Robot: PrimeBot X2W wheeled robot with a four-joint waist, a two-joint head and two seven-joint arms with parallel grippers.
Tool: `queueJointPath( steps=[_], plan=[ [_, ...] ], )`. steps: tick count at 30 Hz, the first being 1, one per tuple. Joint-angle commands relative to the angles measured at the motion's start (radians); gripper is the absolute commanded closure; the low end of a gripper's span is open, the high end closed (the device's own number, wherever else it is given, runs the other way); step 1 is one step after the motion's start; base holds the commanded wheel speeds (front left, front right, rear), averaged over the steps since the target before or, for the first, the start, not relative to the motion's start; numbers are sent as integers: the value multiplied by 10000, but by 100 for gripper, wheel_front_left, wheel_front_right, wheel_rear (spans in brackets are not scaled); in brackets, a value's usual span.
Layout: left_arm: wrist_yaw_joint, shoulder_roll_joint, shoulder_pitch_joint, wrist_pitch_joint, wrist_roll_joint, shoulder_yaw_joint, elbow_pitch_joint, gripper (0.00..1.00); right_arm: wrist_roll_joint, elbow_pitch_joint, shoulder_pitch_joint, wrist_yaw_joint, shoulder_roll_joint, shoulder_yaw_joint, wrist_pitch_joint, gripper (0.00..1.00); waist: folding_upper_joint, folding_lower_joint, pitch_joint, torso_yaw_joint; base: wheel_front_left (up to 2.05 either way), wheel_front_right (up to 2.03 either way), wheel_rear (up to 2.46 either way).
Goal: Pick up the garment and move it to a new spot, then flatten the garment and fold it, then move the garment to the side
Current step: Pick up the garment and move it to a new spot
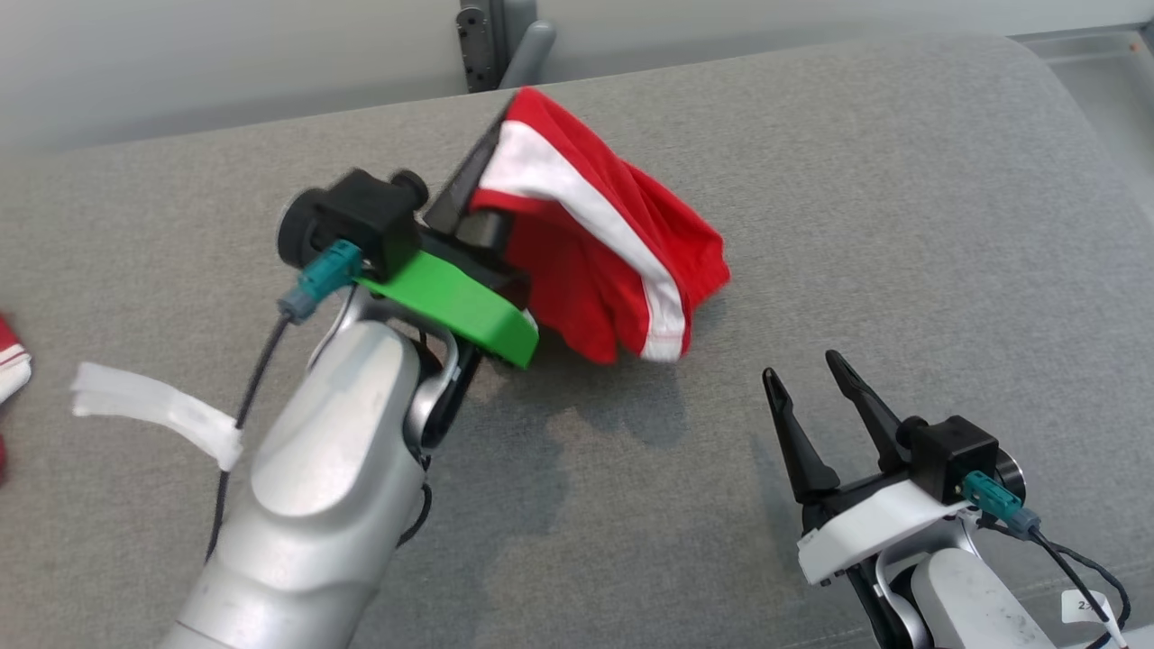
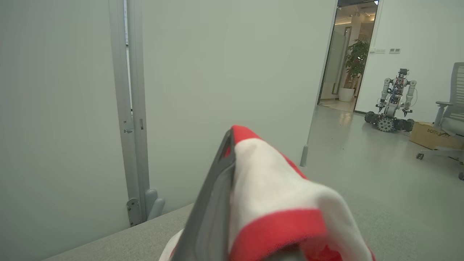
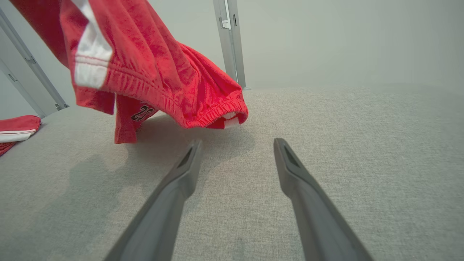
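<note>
Head view showed the left tool (image 1: 501,110) raised over the wide grey fabric-covered surface (image 1: 902,225), its long dark fingers pressed together on a pinch of a red mesh garment (image 1: 613,252) with white stripes. The cloth was gathered at the fingertips and hung down from them in loose folds toward the right, above the middle of the surface, with its shadow lying beneath. In the left wrist view one dark finger (image 2: 217,188) rose beside a draped white and red band of the garment (image 2: 275,188). From the right wrist view the garment (image 3: 152,69) hung at the upper left, its elastic waistband and some dark printed numerals visible; whether its lowest fold touched the surface could not be told. The right tool (image 1: 801,365) sat low and to the right, well apart from the garment, its two fingers spread wide and holding nothing, and in its own wrist view the right tool (image 3: 237,143) pointed across bare grey cloth. Another red and white cloth (image 1: 11,365) lay at the surface's far left edge. Beyond the surface, the left wrist view took in a second wheeled robot (image 2: 393,101) on the floor.
</note>
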Motion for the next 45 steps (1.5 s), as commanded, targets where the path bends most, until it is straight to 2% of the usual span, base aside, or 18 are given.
queueJointPath(
  steps=[1,5,6,7,8,12,17,18,26,33,38,45],
  plan=[
    [12,11,388,5,147,-252,295,100,89,31,112,-10,3,7,-29,0,-1,1,-97,-581,0,0,0],
    [12,0,987,3,483,-620,1371,100,149,39,47,-10,24,88,-29,0,-1,1,-58,-828,0,0,0],
    [12,31,1175,3,552,-633,1658,91,158,33,63,-10,30,83,-29,0,-1,1,-68,-857,0,0,0],
    [11,56,1383,3,604,-657,1924,55,167,38,82,-10,36,86,-29,0,-1,1,-91,-878,0,0,0],
    [11,80,1594,3,597,-592,2156,0,178,56,114,-10,33,80,-29,0,-1,1,-134,-887,0,0,0],
    [46,215,2442,3,802,-86,2562,0,169,87,169,-10,41,69,-29,0,-1,1,-333,-829,0,0,0],
    [179,328,3955,3,1043,1092,2180,0,174,86,294,-10,7,117,-29,0,-1,1,-699,-665,0,0,0],
    [179,328,3955,3,1043,1092,2180,0,174,86,294,-10,7,117,-29,0,-1,1,-699,-665,0,0,0],
    [157,119,6480,5,1722,3128,215,0,231,129,717,-10,-46,53,-29,0,-1,1,-1450,-236,0,0,0],
    [145,-265,7920,3,2308,4840,-1497,0,196,133,999,-10,-5,138,-29,0,-1,1,-1698,-18,0,0,0],
    [91,-353,8353,3,2526,5074,-1721,0,254,203,1179,-10,-2,124,-29,0,-1,1,-1707,122,0,0,0],
    [25,-366,8023,5,2242,4594,-1568,0,265,756,1294,-10,-83,580,-29,0,-1,1,-1519,567,0,0,0]
  ],
)
